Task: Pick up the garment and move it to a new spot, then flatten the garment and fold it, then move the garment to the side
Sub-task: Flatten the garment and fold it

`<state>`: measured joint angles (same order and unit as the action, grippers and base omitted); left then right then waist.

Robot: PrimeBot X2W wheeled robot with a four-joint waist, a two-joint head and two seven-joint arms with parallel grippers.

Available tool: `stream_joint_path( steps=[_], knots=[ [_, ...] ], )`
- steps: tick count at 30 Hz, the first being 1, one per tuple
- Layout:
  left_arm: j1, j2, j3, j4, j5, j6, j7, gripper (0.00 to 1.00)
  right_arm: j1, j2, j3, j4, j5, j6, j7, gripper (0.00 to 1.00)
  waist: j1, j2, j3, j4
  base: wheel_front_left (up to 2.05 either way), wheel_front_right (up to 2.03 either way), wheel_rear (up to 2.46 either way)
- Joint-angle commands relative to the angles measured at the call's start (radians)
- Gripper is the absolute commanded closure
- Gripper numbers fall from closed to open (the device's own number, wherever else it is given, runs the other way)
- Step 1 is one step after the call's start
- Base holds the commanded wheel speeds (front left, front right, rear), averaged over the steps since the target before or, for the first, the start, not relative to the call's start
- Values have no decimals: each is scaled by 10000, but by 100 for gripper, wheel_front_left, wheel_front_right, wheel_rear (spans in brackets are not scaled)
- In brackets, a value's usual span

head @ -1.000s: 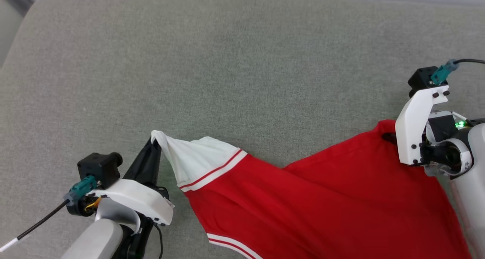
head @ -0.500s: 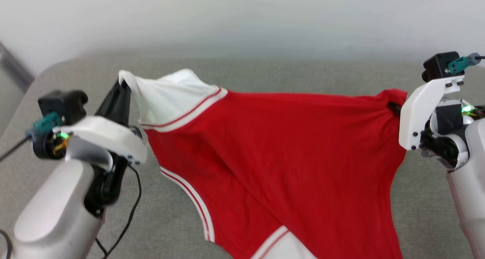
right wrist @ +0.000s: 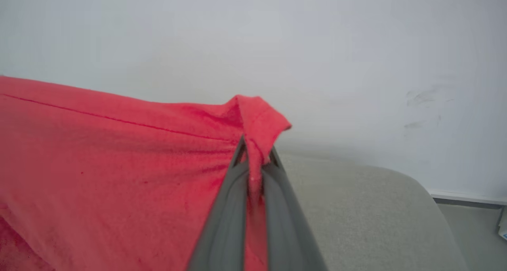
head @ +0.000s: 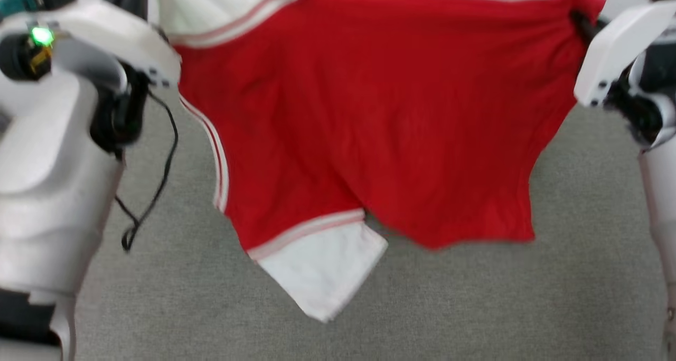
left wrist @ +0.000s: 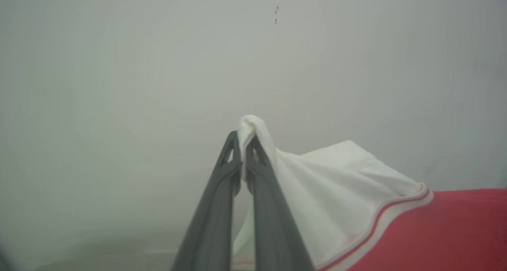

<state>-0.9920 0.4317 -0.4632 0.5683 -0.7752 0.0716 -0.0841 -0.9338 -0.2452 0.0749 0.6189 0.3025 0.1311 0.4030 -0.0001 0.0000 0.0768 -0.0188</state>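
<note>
now aloft: red jersey (head: 369,113) hanging spread for the move

my left gripper (left wrist: 242,144) is clamped on the tip of a white sleeve (left wrist: 317,184); my right gripper (right wrist: 253,160) is pinched tight on a red corner. the jersey hangs between them above the grey cushion (head: 475,308), plain side toward me, its second sleeve (head: 322,266) dangling lowest. to move it well, i judge: arms level, top edge taut, and the dangling sleeve set down first so nothing bunches.

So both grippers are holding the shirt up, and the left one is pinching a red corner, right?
No. The left gripper pinches a white sleeve, not a red corner; the left wrist view shows it. The right gripper holds the shirt too.
</note>
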Motion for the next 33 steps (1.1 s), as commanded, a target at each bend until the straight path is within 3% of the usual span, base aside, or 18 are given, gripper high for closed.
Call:
stream_joint_path(
  steps=[1,11,19,33],
  knots=[
    [-298,33,57,63,44,-8,-70,100,-267,-3,-43,14,-116,-7,-106,100,1,0,412,22,0,0,0],
    [-4029,229,202,1464,662,-557,-666,100,-3334,178,-403,188,-899,-7,-1488,100,1,0,2434,-76,0,0,0],
    [-6123,483,236,1973,963,-878,-842,100,-5411,183,-424,522,-1300,-7,-2099,100,1,0,3868,-126,0,0,0],
    [-6341,49,136,3357,691,-1486,-1272,100,-6588,474,-79,2319,-1352,-7,-2993,100,1,0,5302,62,0,0,0]
  ],
)
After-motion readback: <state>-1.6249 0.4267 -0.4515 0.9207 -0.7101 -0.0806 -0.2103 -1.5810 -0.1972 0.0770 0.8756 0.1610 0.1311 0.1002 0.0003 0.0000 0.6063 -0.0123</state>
